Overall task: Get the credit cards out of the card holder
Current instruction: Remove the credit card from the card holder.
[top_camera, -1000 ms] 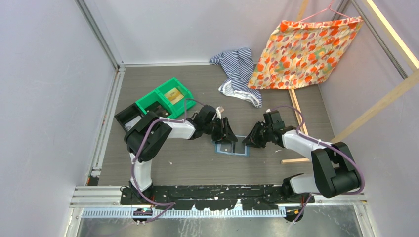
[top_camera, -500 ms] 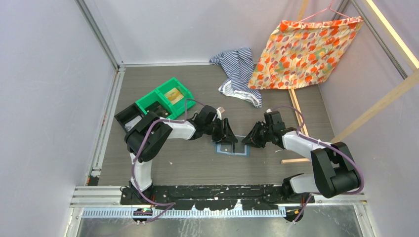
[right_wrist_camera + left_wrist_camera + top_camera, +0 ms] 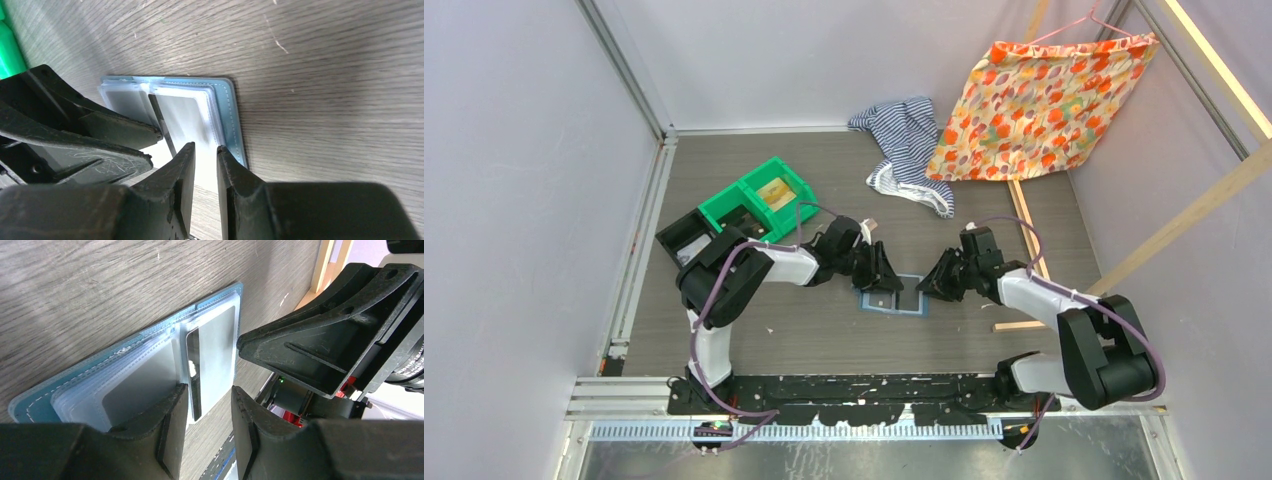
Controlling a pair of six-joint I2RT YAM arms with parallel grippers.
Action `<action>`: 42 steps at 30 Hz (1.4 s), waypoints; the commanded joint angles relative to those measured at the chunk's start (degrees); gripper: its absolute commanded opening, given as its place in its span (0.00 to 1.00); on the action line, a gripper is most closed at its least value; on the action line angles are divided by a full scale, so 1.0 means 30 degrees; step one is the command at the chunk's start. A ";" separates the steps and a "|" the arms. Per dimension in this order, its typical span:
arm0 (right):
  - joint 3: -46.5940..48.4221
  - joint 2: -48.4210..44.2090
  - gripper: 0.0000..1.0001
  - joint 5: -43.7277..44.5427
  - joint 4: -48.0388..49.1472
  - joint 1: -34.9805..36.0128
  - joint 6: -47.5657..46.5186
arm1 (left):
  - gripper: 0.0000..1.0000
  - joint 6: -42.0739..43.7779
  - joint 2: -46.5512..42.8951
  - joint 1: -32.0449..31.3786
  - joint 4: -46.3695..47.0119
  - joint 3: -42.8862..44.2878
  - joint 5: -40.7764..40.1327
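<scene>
Seemingly to steady the holder (image 3: 227, 115), the right gripper (image 3: 206, 146) sits nearly closed at its right edge, grip unclear, while the left gripper (image 3: 209, 387), narrowly open, straddles a card (image 3: 194, 375) near its fold.

Card holder (image 3: 904, 300), top view: both ends lie under the left gripper (image 3: 884, 282) and the right gripper (image 3: 931, 286); I see only the middle and the lower corners.
Credit cards (image 3: 194, 371), count: frosted sleeves overlap them; I cannot tell how many.
Card holder, left wrist view: its near edge is hidden behind my left fingers (image 3: 170, 430).
Right gripper, left wrist view: cut off by the right edge.
Fingertip contact: I cannot tell whether either gripper touches a sleeve.
Green bin (image 3: 744, 190), contents: a yellowish item, too small to identify.
</scene>
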 commanded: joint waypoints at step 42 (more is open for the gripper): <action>-0.1083 -0.1151 0.28 -0.0858 0.1805 -0.0032 -0.0364 | 0.38 0.0287 0.0210 -0.0082 0.0619 -0.0566 -0.0224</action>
